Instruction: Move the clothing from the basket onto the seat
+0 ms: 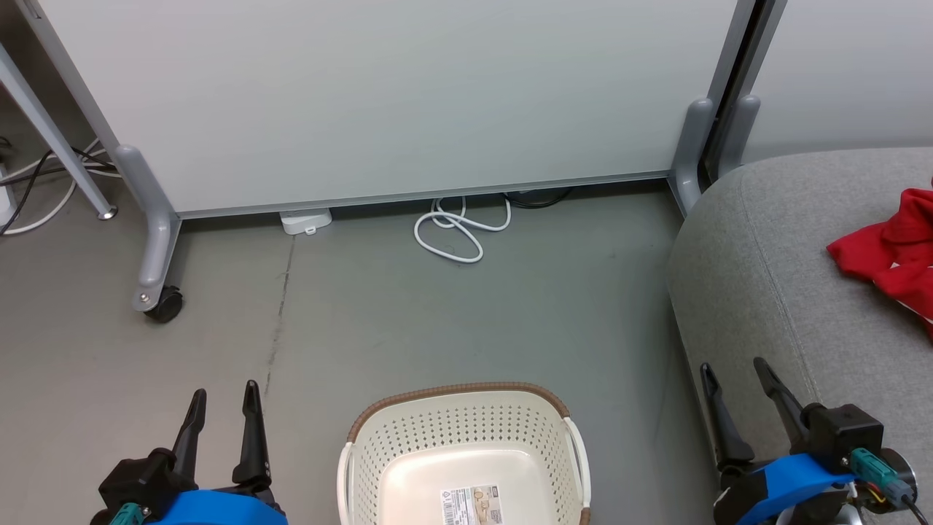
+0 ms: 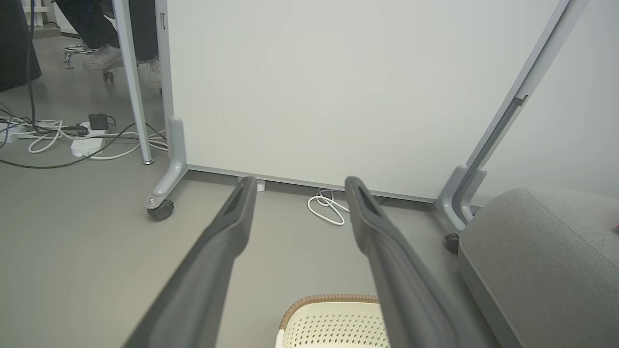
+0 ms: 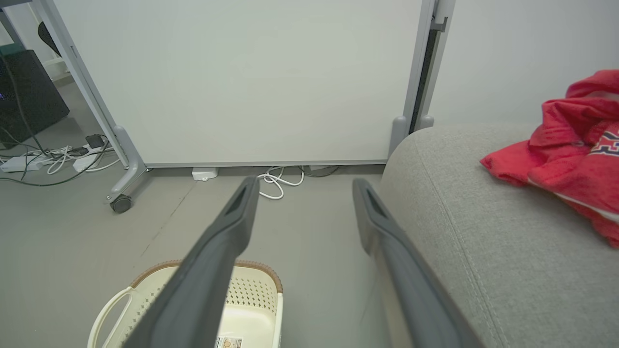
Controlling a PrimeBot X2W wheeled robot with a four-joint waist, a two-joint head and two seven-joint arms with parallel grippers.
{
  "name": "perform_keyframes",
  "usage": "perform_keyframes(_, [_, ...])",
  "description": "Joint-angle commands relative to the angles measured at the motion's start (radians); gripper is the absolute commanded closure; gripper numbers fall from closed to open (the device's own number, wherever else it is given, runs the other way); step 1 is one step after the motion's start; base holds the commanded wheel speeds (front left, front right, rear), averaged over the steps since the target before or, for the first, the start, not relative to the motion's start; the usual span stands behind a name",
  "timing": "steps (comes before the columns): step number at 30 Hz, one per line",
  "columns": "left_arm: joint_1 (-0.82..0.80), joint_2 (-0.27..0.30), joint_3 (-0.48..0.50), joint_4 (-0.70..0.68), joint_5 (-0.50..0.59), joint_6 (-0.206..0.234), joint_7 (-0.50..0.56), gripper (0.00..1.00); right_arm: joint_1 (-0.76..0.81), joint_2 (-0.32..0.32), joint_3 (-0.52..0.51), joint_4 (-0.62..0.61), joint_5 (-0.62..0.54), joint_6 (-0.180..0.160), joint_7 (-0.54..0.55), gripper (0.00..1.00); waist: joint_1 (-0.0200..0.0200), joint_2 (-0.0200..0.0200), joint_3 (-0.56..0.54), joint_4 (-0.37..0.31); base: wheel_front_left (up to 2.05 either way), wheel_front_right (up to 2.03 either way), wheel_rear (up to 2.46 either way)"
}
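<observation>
Both grippers are up and spread wide, nothing between the fingers. In the head view the left gripper (image 1: 224, 390) sits low at 7 o'clock, the right gripper (image 1: 732, 364) low at 5 o'clock, fingers pointing to 12. Between them, at 6 o'clock, stands the laundry basket (image 1: 459, 389), its pale floor in plain sight with a printed label (image 1: 471, 507) stuck on it. From the left gripper it lies at 4 o'clock, from the right at 8 o'clock, touching neither.

The red clothing (image 1: 889, 255) is on the grey sofa seat (image 1: 765, 277), crumpled at the frame's 3 o'clock edge. That puts it at 2 o'clock from the right gripper, well apart from the fingertips.

On the right wrist view, the right gripper (image 3: 304, 180) stands wide. The clothing (image 3: 570, 145) is heaped at 2 o'clock on the seat (image 3: 459, 217) and the basket (image 3: 261, 290) is at 7 o'clock. On the left wrist view, the left gripper (image 2: 301, 181) is just as wide, with the basket rim (image 2: 333, 298) at 6 o'clock.

Beyond, at 12, a wheeled white partition (image 1: 379, 102) stands with a coiled white cable (image 1: 459, 233) at its foot.
</observation>
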Motion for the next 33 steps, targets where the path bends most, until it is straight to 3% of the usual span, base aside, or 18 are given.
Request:
perform_keyframes(1, [-0.007, 0.005, -0.002, -0.003, 0.002, -0.008, -0.005, 0.0, 0.002, -0.001, 0.002, 0.003, 0.006, 0.0, -0.006, 0.0, 0.0, -0.0001, 0.001, 0.0, 0.0, 0.0, 0.0])
perform_keyframes(4, [-0.009, 0.007, -0.003, -0.004, 0.001, -0.008, -0.005, 0.0, -0.004, -0.001, 0.004, 0.009, 0.008, 0.0, -0.007, 0.0, 0.0, -0.0001, 0.003, 0.0, 0.0, 0.0, 0.0])
perform_keyframes(5, [0.001, 0.0, -0.001, 0.001, 0.0, 0.001, 0.001, 1.0, -0.001, 0.0, 0.003, 0.01, 0.006, 0.0, -0.003, 1.0, 0.0, -0.0001, 0.003, 0.0, 0.0, 0.0, 0.0])
perform_keyframes(12, [0.035, -0.022, 0.0, 0.056, -0.01, 0.001, 0.008, 1.0, 0.013, 0.004, 0.002, 0.073, 0.016, 0.0, 0.003, 1.0, 0.0002, -0.0001, 0.003, 0.0, 0.0, 0.0, 0.0])
perform_keyframes(33, [-0.003, -0.03, 0.036, 0.012, -0.353, -0.001, 0.107, 1.0, -0.015, 0.003, -0.019, 0.064, 0.42, 0.0, 0.063, 1.0, 0.0002, -0.0001, -0.004, -0.005, 0.0, 0.0, 0.0])
